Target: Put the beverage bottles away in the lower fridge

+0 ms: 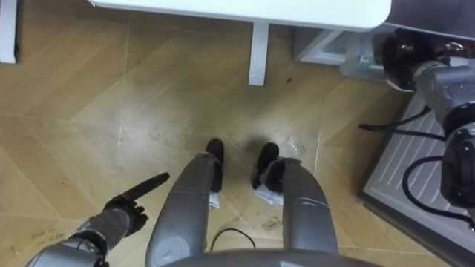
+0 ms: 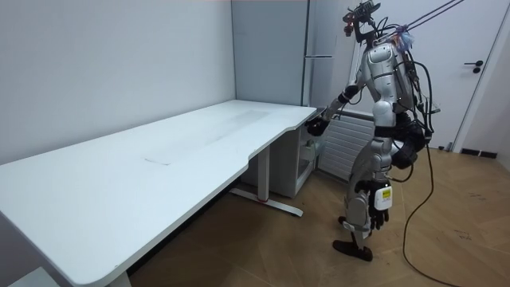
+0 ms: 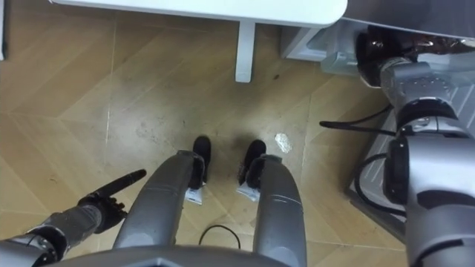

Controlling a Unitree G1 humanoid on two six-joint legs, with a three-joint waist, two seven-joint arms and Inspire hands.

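Observation:
No drink is in sight. I stand at the corner of a white table (image 2: 159, 159), looking down at the floor and my own legs. My left hand (image 1: 126, 208) hangs by my left leg, relaxed and open, one finger pointing forward, holding nothing. My right arm reaches forward and right, past the table corner. The dark right hand (image 1: 399, 55) is at the low white compartment (image 1: 326, 44) beside a tall grey fridge (image 2: 271, 48). Its fingers are hidden from here. In the room view the right hand (image 2: 316, 126) is level with the table edge.
A white ribbed panel (image 1: 415, 170) lies low on my right, close to my right foot. The table's white leg (image 1: 257, 55) stands straight ahead. Wooden floor (image 1: 111, 111) stretches to my left and behind me. A white door (image 2: 478, 80) is at the room view's right.

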